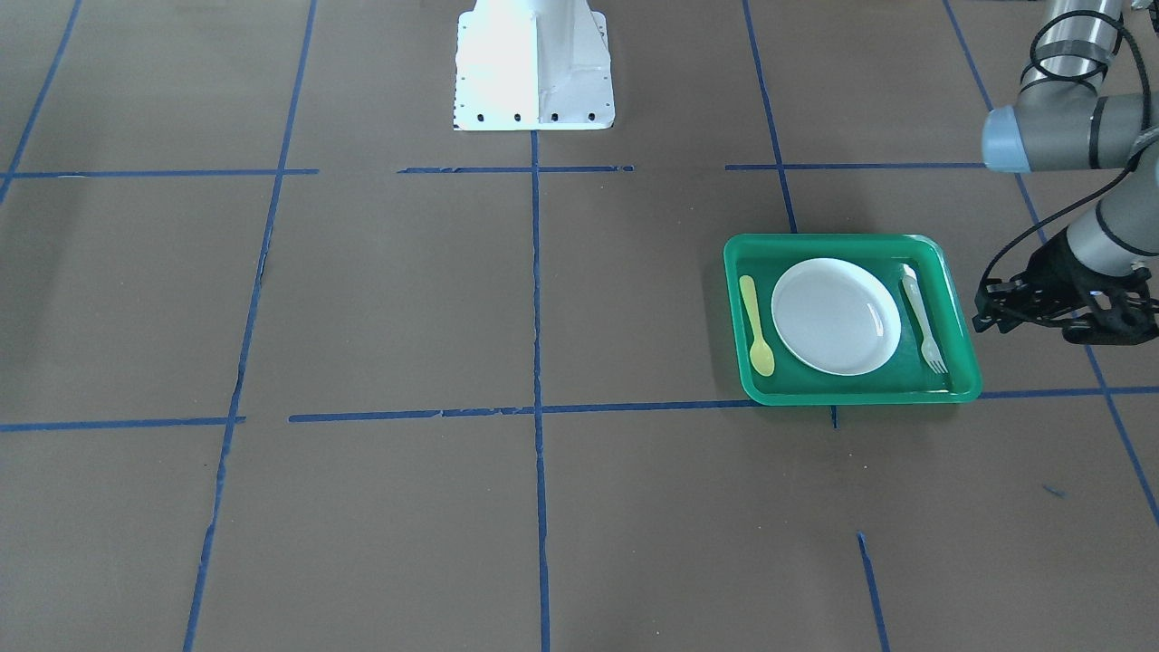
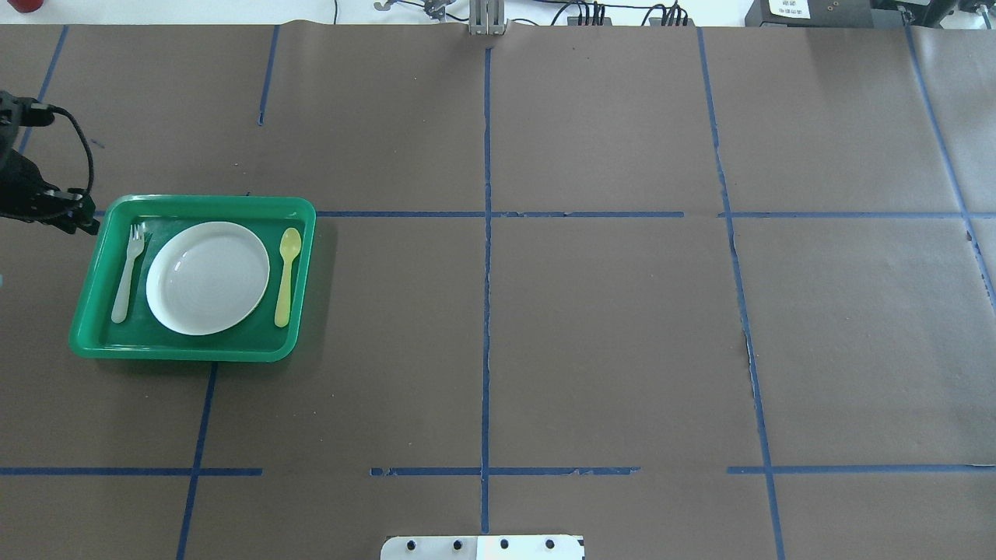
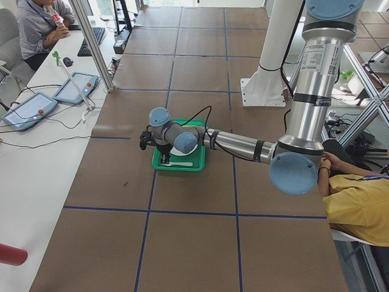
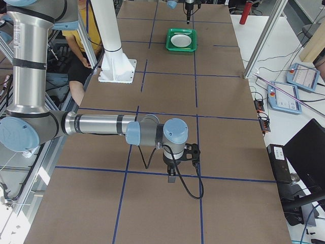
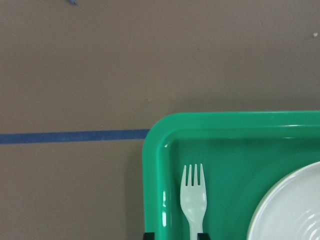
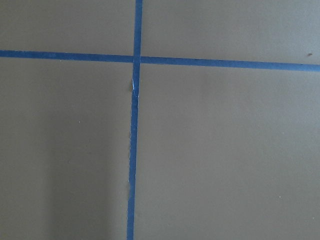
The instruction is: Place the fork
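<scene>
My left gripper (image 5: 175, 235) is spread and empty near a corner of the tray (image 5: 152, 165), fork (image 5: 193, 200) flat inside the tray by the plate (image 5: 292, 210); leaving low, I risk clipping the rim and shifting it

Near my table's (image 2: 607, 334) left edge sits the tray (image 2: 194, 204); inside, the fork (image 2: 126, 272) lies left of the plate (image 2: 208, 278), the spoon (image 2: 286, 268) right.
</scene>
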### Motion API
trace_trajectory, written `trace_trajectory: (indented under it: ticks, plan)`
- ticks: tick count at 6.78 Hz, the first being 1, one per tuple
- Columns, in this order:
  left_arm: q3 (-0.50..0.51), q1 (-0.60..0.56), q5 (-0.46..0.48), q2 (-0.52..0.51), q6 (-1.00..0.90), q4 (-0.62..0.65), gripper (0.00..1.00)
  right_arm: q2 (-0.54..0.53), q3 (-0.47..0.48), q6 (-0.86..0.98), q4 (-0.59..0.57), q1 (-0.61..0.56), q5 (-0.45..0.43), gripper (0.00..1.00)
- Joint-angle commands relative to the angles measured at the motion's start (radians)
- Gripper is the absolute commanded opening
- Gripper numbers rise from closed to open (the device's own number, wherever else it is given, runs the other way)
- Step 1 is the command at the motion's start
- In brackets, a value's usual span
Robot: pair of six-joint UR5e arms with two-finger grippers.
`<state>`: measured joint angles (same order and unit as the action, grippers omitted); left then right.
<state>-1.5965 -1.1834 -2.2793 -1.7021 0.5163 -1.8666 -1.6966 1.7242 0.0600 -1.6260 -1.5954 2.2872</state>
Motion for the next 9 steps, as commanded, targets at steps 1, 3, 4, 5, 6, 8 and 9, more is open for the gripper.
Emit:
trace_trajectory:
  ticks: [1,3,4,5,6,8,9]
  plan:
    - [-0.003,-0.183,-0.014,0.002,-0.321,0.165,0.81,0.000,0.000,0.000,0.000,0.000,0.000,1.00]
    - [0.016,-0.382,-0.014,0.001,-0.589,0.294,1.00,0.000,0.000,0.001,0.000,0.000,0.000,1.00]
    - [0.021,-0.425,-0.013,-0.004,-0.616,0.367,1.00,0.000,0.000,0.001,0.000,0.000,0.000,1.00]
    - [0.013,-0.444,-0.014,0.013,-0.671,0.400,1.00,0.000,0.000,0.001,0.000,0.000,0.000,1.00]
    - [-0.011,-0.443,-0.016,0.059,-0.696,0.393,1.00,0.000,0.000,0.001,0.000,0.000,0.000,1.00]
    - [-0.011,-0.440,-0.058,0.056,-0.691,0.397,1.00,0.000,0.000,0.001,0.000,0.000,0.000,1.00]
    - [-0.011,-0.438,-0.062,0.056,-0.694,0.396,1.00,0.000,0.000,0.001,0.000,0.000,0.000,1.00]
